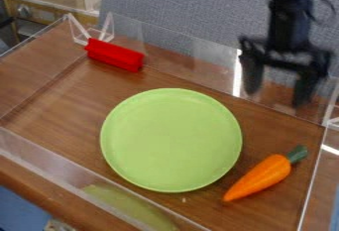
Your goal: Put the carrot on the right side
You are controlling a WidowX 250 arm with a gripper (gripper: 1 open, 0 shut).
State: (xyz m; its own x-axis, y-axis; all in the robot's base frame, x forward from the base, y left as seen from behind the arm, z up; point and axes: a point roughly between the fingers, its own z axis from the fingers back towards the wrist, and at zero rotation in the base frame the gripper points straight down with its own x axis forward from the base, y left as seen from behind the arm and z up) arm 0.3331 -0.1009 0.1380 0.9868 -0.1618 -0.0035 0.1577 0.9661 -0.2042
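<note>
A brown wooden tabletop [54,86] was seen from above and in front, enclosed by low clear plastic walls [199,52]. In the middle of the tabletop sat a round, flat, light green plate [171,139] with nothing on it.

The small orange toy carrot [261,175], tapered and tipped with a short green leafy top, lay flat on the wood just beside the plate's lower right edge, apart from the plate by a narrow gap at most. Its pointed end aimed toward the lower left and its green top toward the upper right, close to the right-hand clear wall.

Above and behind the carrot, well clear of it, hung the black robot gripper [281,76], pointing downward from a dark arm that entered from the top of the view. Its two fingers were spread wide apart and held nothing; the gripper looked slightly blurred.

Far from all this, near the back left corner of the tabletop, a red rectangular block [115,55] lay on the wood close to the clear wall. A grey panel [185,7] stood behind the enclosure.
</note>
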